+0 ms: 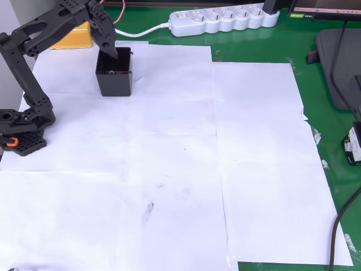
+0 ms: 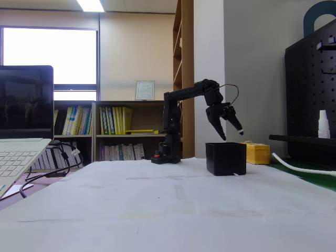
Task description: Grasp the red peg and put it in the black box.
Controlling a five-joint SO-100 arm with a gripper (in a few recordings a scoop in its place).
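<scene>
Fixed view shows my gripper (image 2: 232,134) spread open above the box (image 2: 226,158); overhead view shows the box (image 1: 115,76) near the paper's (image 1: 169,141) far left corner.

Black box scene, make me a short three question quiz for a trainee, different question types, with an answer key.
1. True or false: the gripper hangs open above the black box.
2. Multiple choice: in the fixed view, what stands just behind the box on its right? A) a yellow block B) a blue cup C) a green ball
3. Fill in: in the overhead view, the white power strip lies on the ____ mat.

Key: 1 true. 2 A. 3 green.
</scene>
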